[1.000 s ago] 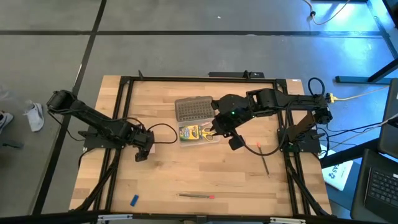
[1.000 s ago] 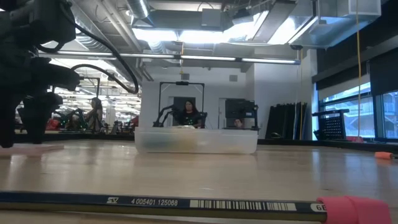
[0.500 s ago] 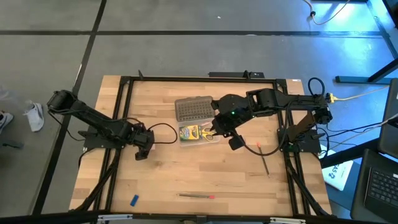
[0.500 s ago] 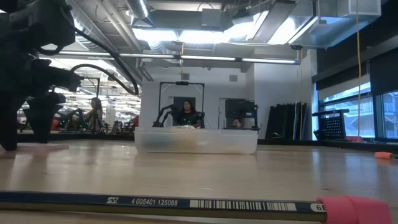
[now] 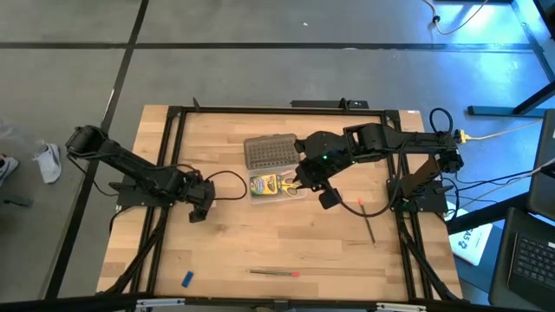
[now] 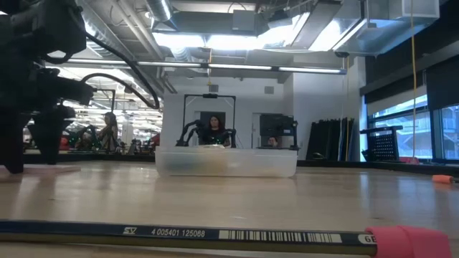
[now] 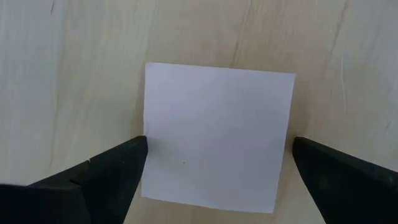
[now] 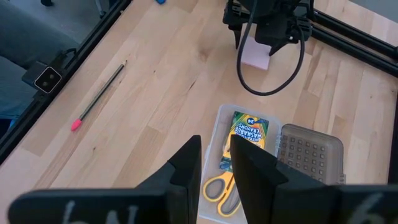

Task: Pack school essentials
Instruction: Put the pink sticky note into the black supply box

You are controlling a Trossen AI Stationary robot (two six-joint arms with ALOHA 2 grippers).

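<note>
Left gripper [image 7: 214, 158]: low over the table's left part, straddling the notepad [image 7: 217, 134]; fingers spread wide, one tip at each side edge of the pad, nothing clamped.
Right gripper [image 8: 216, 158]: above the table's centre-right, just beside the case; fingers drawn close with only a narrow gap between them, and nothing held.
Notepad: pale pink square, flat on the wood in the left part of the table, well apart from the case.
Case [image 5: 276, 186]: clear, near the table's centre; its grey studded lid [image 5: 269, 152] lies just behind it toward the far edge.
Crayon box [image 8: 247, 129]: green and yellow, lying inside the case.
Scissors [image 8: 221, 183]: yellow handles, in the case beside the crayon box.
Pencil [image 5: 273, 272]: with a pink eraser end, lying along the near edge, about mid-table; it fills the foreground of the low view.
Second pencil [image 5: 368, 222]: dark, red-tipped, slanted near the right edge.
Eraser [image 5: 186, 279]: small and blue, at the near left corner.
Table [image 5: 225, 234]: light wood inside a black frame.
Room: one person seated far behind the table in the low view.
</note>
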